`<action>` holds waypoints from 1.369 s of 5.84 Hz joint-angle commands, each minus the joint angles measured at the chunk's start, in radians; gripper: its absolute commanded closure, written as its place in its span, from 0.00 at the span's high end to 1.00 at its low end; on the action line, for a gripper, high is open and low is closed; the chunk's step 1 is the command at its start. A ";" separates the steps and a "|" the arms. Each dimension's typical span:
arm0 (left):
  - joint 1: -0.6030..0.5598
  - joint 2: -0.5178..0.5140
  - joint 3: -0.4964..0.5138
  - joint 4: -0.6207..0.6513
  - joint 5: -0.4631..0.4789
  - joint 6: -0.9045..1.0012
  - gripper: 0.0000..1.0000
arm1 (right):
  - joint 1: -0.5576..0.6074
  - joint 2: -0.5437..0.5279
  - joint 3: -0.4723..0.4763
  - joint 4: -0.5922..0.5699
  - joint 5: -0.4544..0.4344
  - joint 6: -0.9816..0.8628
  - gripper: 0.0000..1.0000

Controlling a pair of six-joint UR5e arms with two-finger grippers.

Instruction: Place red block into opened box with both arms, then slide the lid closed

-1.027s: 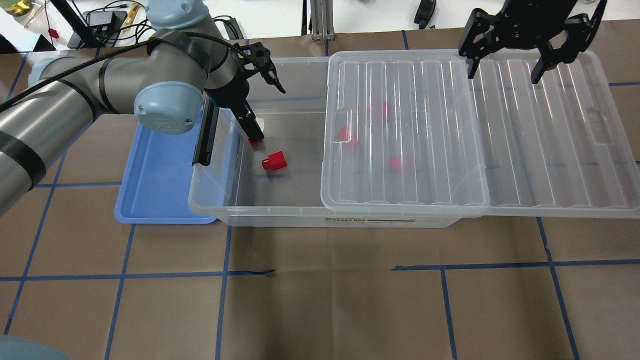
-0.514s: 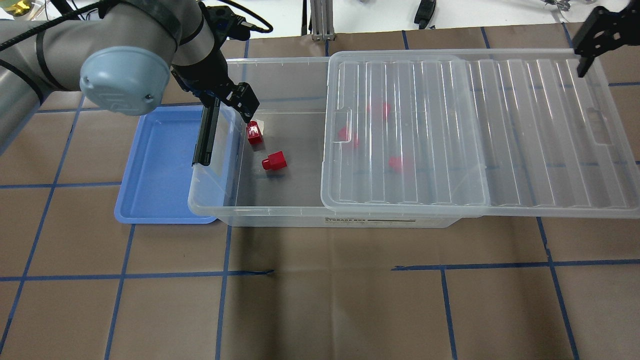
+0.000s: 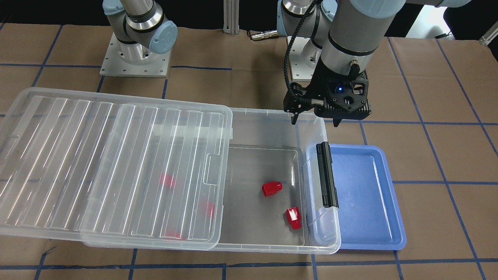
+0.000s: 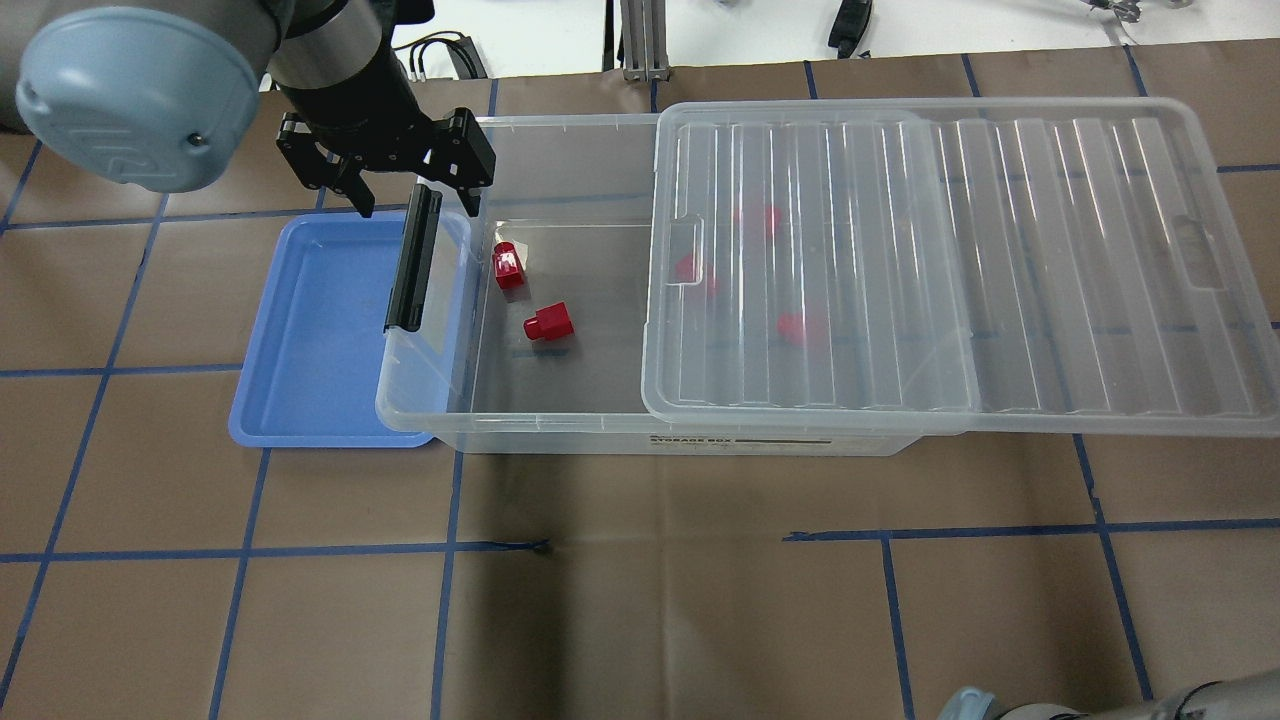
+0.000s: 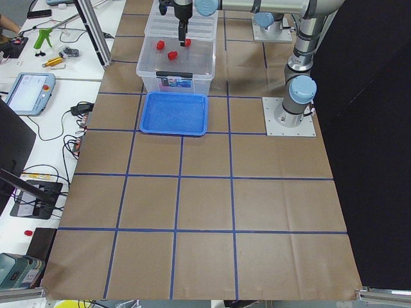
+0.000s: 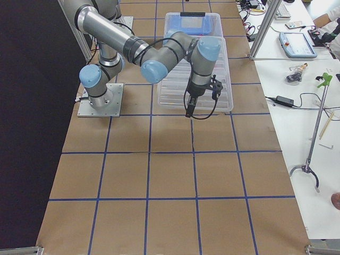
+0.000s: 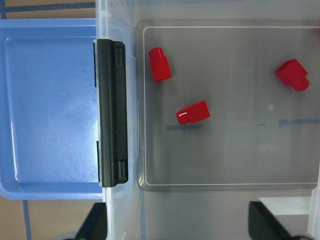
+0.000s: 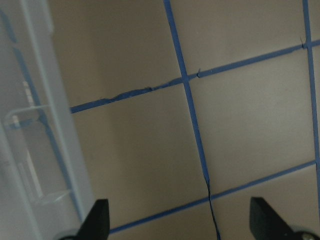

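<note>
Two red blocks [image 4: 508, 267] [image 4: 548, 322] lie on the floor of the clear box [image 4: 520, 425], in its uncovered left part. Others show blurred under the lid [image 4: 1000, 260], which covers the box's right part and overhangs far to the right. My left gripper [image 4: 418, 208] hangs open and empty above the box's far left corner, over the black latch bar [image 4: 413, 258]. In the left wrist view both blocks [image 7: 160, 64] [image 7: 194, 112] lie below it. My right gripper [image 8: 180, 225] is open and empty over bare table, just past the lid's short end [image 8: 30, 125].
A blue tray [image 4: 310, 330] lies against the box's left end, under the latch. Brown paper with blue tape lines covers the table. The right arm's elbow [image 4: 1100, 700] pokes in at the overhead view's bottom right.
The left gripper let go of a red block inside the box, rose and drew back to the far left corner. The right gripper went rightward off the lid, out of the overhead view.
</note>
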 commanded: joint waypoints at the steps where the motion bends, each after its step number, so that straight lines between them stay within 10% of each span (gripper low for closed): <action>1: 0.008 0.040 0.001 -0.027 -0.003 -0.013 1.00 | -0.052 0.010 0.135 -0.126 0.012 -0.012 1.00; 8: 0.066 0.138 -0.074 -0.049 -0.005 -0.002 1.00 | -0.036 -0.016 0.158 -0.111 0.184 0.034 1.00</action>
